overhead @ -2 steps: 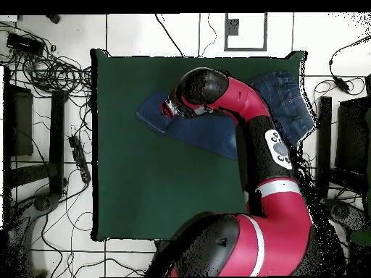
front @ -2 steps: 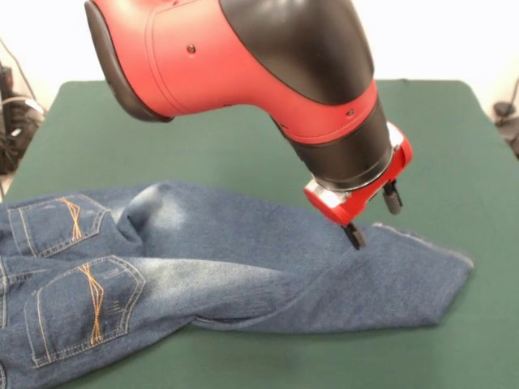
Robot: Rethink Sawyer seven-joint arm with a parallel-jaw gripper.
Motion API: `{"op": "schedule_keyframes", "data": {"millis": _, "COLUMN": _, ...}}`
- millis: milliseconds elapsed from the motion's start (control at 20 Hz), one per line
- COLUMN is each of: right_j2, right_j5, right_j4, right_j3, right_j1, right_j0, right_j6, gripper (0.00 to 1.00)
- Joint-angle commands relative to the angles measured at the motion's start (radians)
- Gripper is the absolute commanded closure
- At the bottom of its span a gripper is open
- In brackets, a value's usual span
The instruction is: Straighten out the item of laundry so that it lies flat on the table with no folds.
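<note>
Where the arm [overhead @ -2 steps: 253,137] crosses, jeans [front @ -2 steps: 243,259] are hidden.

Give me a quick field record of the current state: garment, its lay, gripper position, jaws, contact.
garment: small blue denim jeans
lay: not flat; legs folded over each other, ridge across the middle, waistband end at table edge
surface: green table
gripper: over the leg end, away from the pockets
jaws: open, both tips raised above the denim
contact: neither tip touches fabric; no cloth pinched
back pockets: facing up, orange stitching
</note>
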Motion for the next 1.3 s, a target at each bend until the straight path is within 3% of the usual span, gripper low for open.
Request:
{"op": "schedule_keyframes", "data": {"millis": 50, "right_j2": 0.021, "right_j5": 0.039, "right_j4": 0.024, "right_j3": 0.012, "right_j1": 0.046, "right_j0": 0.038, "right_j6": 0.180, "gripper": 0.00}}
{"op": "schedule_keyframes", "data": {"millis": 400, "right_j2": 0.035, "right_j5": 0.056, "right_j4": 0.033, "right_j3": 0.023, "right_j1": 0.038, "right_j0": 0.032, "right_j6": 0.167, "gripper": 0.00}}
{"op": "schedule_keyframes", "data": {"millis": 750, "right_j2": 0.044, "right_j5": -0.042, "right_j4": 0.000, "right_j3": 0.243, "right_j1": -0.069, "right_j0": -0.034, "right_j6": 0.086, "gripper": 0.00}}
{"op": "schedule_keyframes", "data": {"millis": 1300, "right_j2": 0.040, "right_j5": -0.081, "right_j4": -0.035, "right_j3": 0.342, "right_j1": -0.098, "right_j0": -0.074, "right_j6": 0.081, "gripper": 0.00}}
